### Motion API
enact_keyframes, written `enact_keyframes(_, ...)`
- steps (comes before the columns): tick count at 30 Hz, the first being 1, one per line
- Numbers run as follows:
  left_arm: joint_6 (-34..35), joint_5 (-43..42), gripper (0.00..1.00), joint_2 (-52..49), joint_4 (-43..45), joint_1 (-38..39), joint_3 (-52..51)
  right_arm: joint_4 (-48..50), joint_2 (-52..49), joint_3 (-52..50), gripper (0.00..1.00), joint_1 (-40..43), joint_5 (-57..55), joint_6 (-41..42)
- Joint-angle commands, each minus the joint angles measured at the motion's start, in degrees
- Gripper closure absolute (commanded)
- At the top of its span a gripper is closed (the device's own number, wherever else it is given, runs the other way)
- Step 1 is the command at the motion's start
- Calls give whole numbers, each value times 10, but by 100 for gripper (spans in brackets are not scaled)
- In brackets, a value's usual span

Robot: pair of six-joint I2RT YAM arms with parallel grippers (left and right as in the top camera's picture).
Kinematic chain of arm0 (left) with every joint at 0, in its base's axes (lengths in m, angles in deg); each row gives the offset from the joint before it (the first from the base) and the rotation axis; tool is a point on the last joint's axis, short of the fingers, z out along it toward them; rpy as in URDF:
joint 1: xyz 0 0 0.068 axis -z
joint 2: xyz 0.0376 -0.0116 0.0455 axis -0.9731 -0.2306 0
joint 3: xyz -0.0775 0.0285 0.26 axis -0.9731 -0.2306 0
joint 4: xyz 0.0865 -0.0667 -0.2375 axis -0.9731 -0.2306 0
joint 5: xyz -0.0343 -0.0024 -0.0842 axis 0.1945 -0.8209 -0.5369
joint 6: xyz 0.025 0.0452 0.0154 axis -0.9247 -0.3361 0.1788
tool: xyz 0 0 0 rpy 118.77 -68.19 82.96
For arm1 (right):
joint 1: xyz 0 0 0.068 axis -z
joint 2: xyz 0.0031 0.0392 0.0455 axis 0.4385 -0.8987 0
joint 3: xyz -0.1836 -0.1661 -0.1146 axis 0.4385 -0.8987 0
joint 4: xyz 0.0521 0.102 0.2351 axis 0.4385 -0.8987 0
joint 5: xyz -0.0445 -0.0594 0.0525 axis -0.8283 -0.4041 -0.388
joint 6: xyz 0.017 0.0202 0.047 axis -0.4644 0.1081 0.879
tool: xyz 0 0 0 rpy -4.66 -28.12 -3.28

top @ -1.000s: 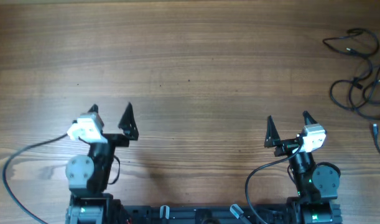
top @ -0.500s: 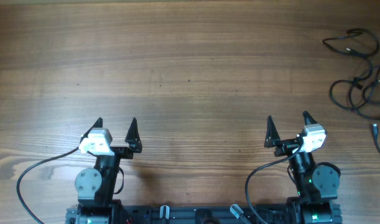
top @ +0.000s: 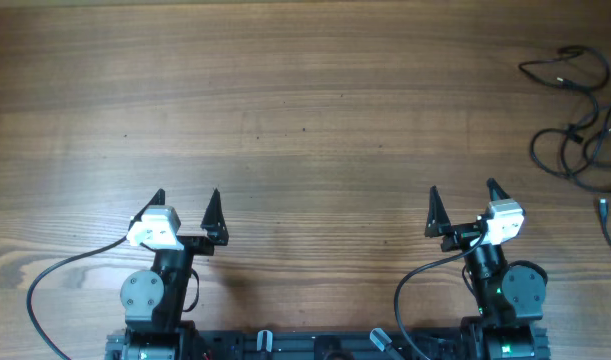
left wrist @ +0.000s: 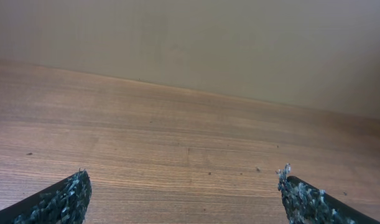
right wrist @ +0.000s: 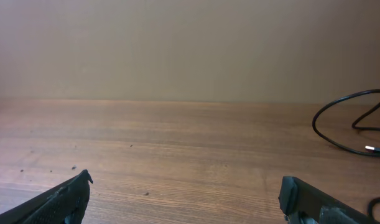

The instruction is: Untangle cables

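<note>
Loosely looped cables, far right of table

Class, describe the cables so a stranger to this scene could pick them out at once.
Follow the wooden table to its right edge, beyond the right gripper. There lie the cables, thin black cords in loose loops. Unlike the thicker arm wires, they lie free on the wood.
</note>
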Motion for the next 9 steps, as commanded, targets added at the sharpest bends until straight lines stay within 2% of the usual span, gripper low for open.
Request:
enact_keyframes(1, -13, 5, 0, 6, -3, 2, -3, 2, 2, -1, 0, -4, -8, 8)
enact_keyframes(9, -13, 5, 0, 6, -3, 2, -3, 2, 2, -1, 0, -4, -8, 8)
